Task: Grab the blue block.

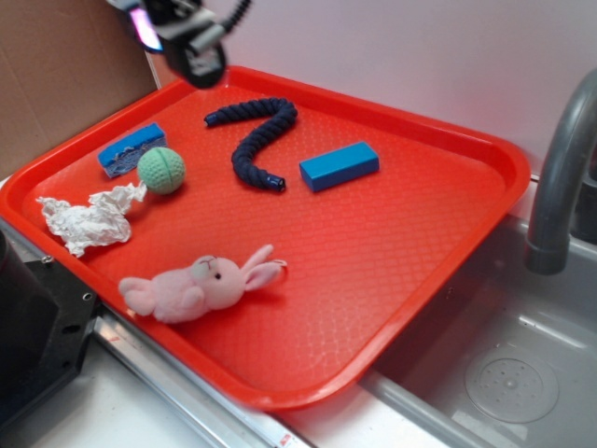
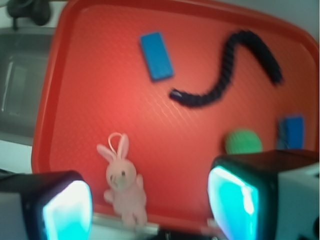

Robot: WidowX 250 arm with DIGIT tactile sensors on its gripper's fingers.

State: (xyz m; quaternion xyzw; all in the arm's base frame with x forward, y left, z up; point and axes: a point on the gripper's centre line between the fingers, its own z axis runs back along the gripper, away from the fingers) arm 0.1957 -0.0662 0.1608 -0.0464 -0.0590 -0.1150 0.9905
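On the red tray (image 1: pixel 485 159), the blue block (image 1: pixel 340 165) lies flat just beside the navy rope (image 1: pixel 256 140), well apart from the gripper (image 1: pixel 191 42) hanging above the far corner, fingers spread apart and empty

The red tray (image 1: pixel 485 159) holds 1 blue block (image 1: pixel 339 166), 1 navy rope (image 1: pixel 256 140), 1 blue sponge (image 1: pixel 131 149), 1 green ball (image 1: pixel 161 170), 1 crumpled paper (image 1: pixel 89 217) and 1 pink bunny (image 1: pixel 201 285).

Bright orange-red plastic tray (image 1: pixel 448 271) with a diamond texture; on it a solid bright-blue rectangular block (image 1: pixel 340 165), dark navy twisted rope (image 1: pixel 258 138), mint-green knit ball (image 1: pixel 161 170), pale pink plush bunny (image 1: pixel 201 284).
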